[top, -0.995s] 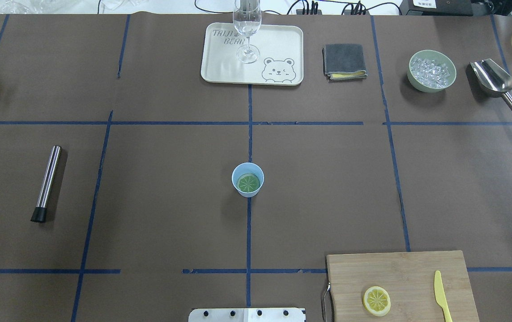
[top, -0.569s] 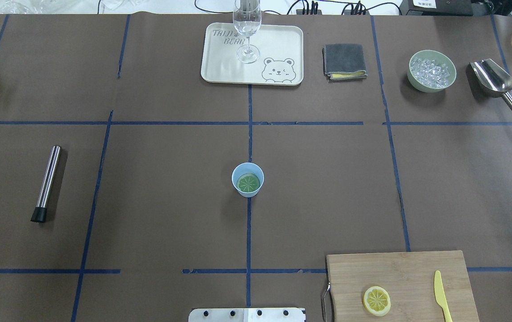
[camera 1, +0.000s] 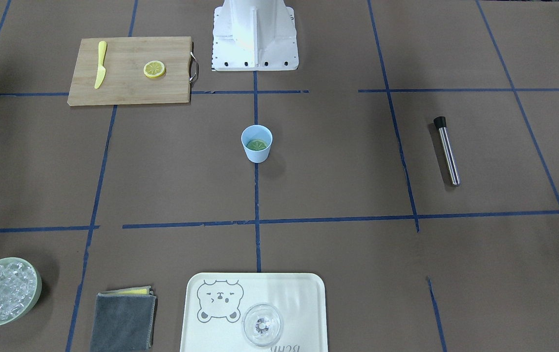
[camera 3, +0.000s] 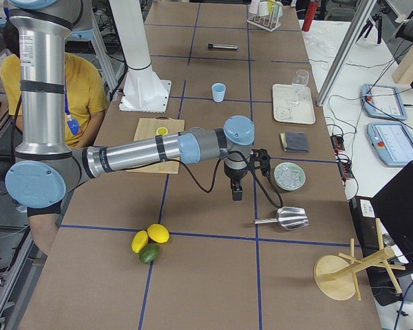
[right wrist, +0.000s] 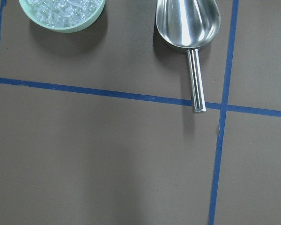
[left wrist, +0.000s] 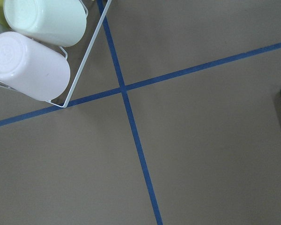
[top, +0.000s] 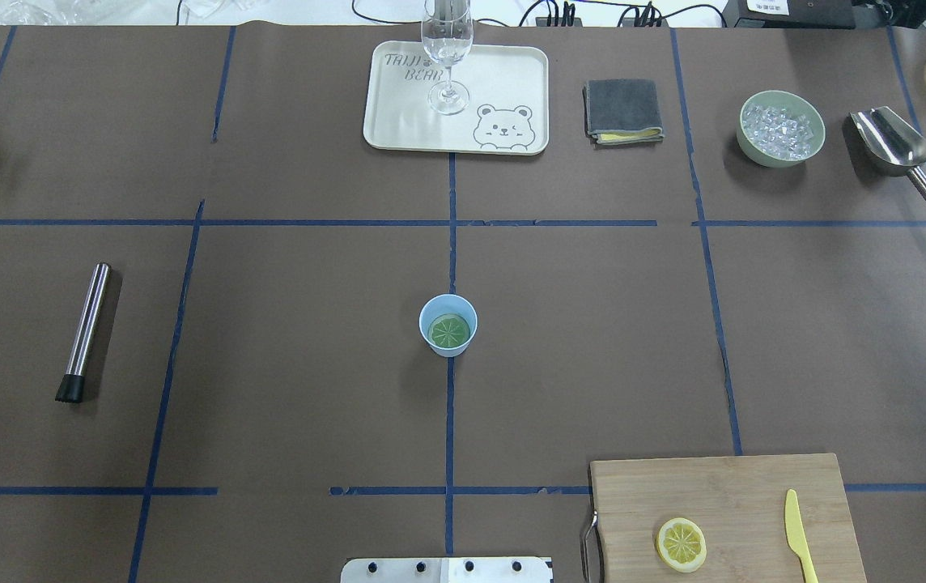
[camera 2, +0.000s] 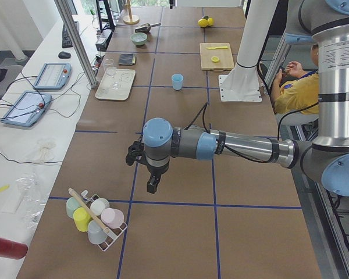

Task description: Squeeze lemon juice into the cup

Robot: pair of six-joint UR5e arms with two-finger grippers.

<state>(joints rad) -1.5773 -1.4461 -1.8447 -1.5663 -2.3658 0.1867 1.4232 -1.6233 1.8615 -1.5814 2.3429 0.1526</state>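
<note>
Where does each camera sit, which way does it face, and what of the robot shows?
Front-facing: across the table, facing the robot's base.
Overhead: behind the robot, looking forward; base plate only.
Exterior left: table's left end; left arm near.
Exterior right: right end; right arm near.
Left wrist: down on cup rack; no robot part.
Right wrist: down on ice bowl, scoop; no robot part.
Shared: first two show the lime in the cup.

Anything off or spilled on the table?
Nothing stands out: cup upright at centre with lime slice flat inside, glass upright on tray, no spill visible.
</note>
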